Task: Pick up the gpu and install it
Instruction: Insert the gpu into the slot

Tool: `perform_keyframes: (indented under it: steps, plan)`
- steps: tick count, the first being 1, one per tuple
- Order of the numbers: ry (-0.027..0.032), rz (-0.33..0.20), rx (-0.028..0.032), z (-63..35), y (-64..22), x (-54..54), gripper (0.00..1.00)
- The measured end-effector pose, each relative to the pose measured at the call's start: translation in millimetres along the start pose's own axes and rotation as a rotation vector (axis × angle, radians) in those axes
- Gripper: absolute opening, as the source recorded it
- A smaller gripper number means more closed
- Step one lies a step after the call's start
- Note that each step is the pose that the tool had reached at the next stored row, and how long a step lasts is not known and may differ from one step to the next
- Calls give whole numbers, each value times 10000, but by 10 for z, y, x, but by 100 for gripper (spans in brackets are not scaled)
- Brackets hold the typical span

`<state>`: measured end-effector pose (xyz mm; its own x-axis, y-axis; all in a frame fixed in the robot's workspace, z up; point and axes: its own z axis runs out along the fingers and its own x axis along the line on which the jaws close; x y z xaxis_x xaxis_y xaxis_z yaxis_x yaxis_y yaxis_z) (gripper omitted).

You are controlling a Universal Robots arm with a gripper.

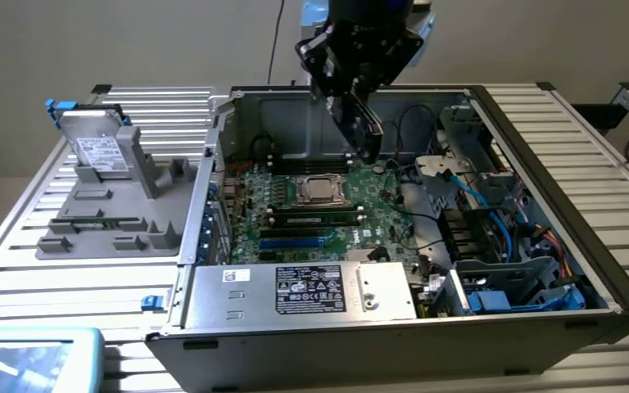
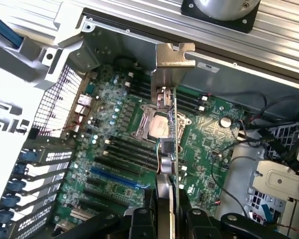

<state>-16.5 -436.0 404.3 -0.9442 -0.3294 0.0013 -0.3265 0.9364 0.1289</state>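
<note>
Gripper (image 1: pixel 350 97) half-closed, clamped on gpu (image 1: pixel 360 131) edge. We see gpu hanging upright above open case (image 1: pixel 555 188), over motherboard's (image 1: pixel 251 231) middle, not in slot.

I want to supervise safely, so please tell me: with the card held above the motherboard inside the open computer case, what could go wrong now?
1. The gripper holds the gpu, a flat green card with a silver metal bracket, seemingly above the square silver processor socket, not the long blue slot; lowering here could strike the socket.
2. Loose black cables beside it might snag the card.
</note>
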Motion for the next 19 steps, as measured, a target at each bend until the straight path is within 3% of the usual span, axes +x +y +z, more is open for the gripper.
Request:
perform_keyframes:
  steps: [19]
  plan:
    - [446, -3426, 6, 10, -1, 0, 29]
